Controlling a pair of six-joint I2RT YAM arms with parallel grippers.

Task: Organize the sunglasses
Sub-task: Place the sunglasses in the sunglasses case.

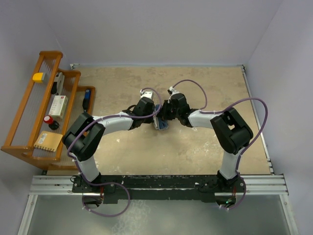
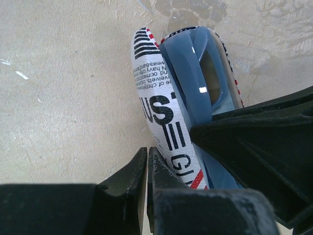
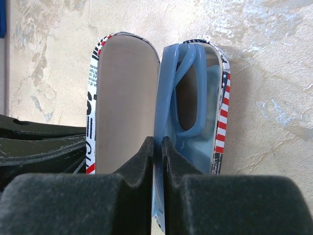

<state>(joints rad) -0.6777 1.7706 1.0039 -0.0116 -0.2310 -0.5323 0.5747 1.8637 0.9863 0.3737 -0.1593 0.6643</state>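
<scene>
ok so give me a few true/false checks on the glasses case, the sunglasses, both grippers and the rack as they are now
1. The white newsprint-patterned oval glasses case is open, with the blue translucent sunglasses in one half. True.
2. The case's other half holds a second pair of glasses. False: only bare beige lining shows there.
3. The right gripper pinches a thin blue edge of the sunglasses. True.
4. The left gripper is wide open. False: its fingers are together, beside the case's outer shell.
5. The orange wooden rack stands at the right of the top view. False: it stands at the left.
</scene>
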